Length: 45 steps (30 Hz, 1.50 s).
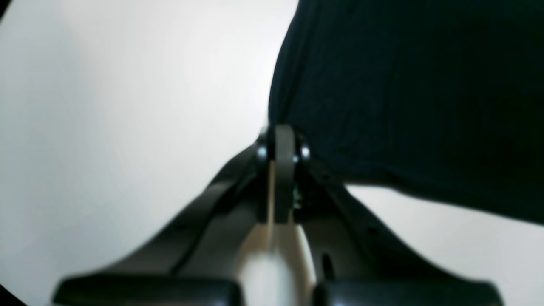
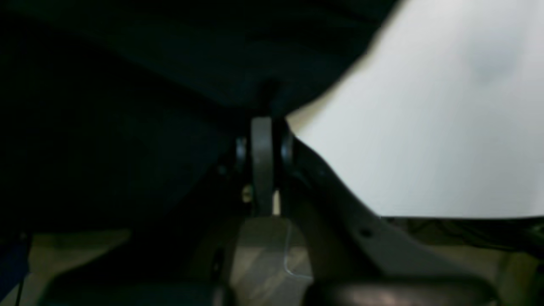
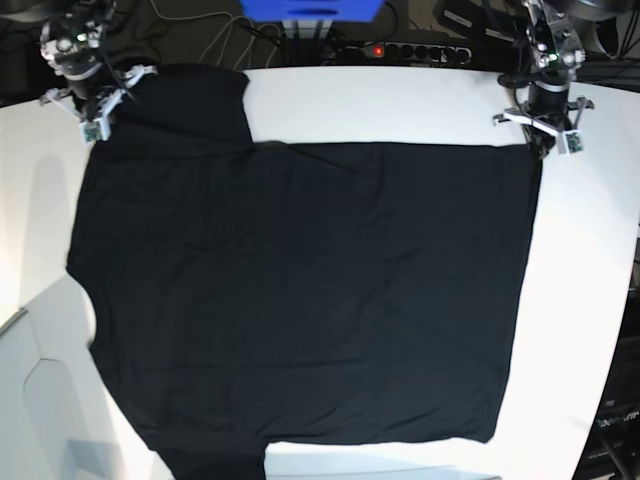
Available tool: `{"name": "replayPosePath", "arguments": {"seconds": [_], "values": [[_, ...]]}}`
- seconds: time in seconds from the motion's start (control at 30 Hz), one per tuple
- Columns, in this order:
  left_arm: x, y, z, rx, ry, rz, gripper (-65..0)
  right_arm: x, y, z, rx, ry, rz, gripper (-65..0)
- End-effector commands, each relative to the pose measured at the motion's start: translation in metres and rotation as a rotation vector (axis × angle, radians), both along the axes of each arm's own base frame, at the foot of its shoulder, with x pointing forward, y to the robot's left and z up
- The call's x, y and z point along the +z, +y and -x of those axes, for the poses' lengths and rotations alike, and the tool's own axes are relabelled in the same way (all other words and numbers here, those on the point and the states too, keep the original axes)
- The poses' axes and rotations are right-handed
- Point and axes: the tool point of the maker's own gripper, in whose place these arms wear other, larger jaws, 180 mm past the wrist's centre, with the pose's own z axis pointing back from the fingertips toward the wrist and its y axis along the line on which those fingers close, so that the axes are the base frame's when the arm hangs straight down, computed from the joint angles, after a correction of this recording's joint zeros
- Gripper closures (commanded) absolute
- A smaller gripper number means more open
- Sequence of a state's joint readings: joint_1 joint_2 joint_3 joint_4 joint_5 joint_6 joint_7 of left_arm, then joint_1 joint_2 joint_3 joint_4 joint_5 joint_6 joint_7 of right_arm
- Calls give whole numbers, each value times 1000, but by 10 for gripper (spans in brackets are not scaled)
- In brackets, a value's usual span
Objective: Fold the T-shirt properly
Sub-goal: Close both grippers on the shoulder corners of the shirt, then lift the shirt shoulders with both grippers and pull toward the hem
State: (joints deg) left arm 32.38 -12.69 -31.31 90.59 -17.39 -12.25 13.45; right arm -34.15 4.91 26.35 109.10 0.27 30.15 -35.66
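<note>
— What carries everything here?
— A white surface (image 3: 420, 110), evenly lit. Beyond its far edge lie dark cables and a black power strip (image 3: 400, 50) with a red light.
— Anything else back there?
— A blue box (image 3: 310, 10), at the far edge's middle.

Left gripper (image 1: 284, 140) clamped shut on the shirt (image 3: 300, 300) hem, cloth bunched just past its tips and to their right. Right gripper (image 2: 263, 127) likewise closed, pinching the shirt edge at its tips. Both wrists pitched steeply downward, arms reaching from opposite sides.
</note>
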Motion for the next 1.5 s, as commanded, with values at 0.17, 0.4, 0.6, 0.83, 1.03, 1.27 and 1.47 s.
{"name": "replayPosePath", "arguments": {"seconds": [0.17, 0.4, 0.6, 0.83, 1.03, 1.27, 1.47], "values": [[30, 4, -11, -21, -76, -49, -1, 35, -4, -28, 27, -124, 37, 0], [55, 29, -21, 67, -165, -82, -1, 52, -2, -58, 40, -208, 40, 0], [67, 29, -46, 75, -233, -72, -1, 68, 9, -91, 66, -295, 16, 0], [81, 27, -87, 90, -254, -24, -1, 97, 11, -132, 68, -417, 16, 0], [101, 23, -123, 88, -287, 14, -1, 130, 10, -168, 67, -532, 19, 0], [131, 20, -160, 85, -341, 51, -1, 133, 4, -205, 41, -569, -26, 0], [132, 24, -182, 105, -355, 97, -1, 133, -2, -235, 26, -578, -66, 0]]}}
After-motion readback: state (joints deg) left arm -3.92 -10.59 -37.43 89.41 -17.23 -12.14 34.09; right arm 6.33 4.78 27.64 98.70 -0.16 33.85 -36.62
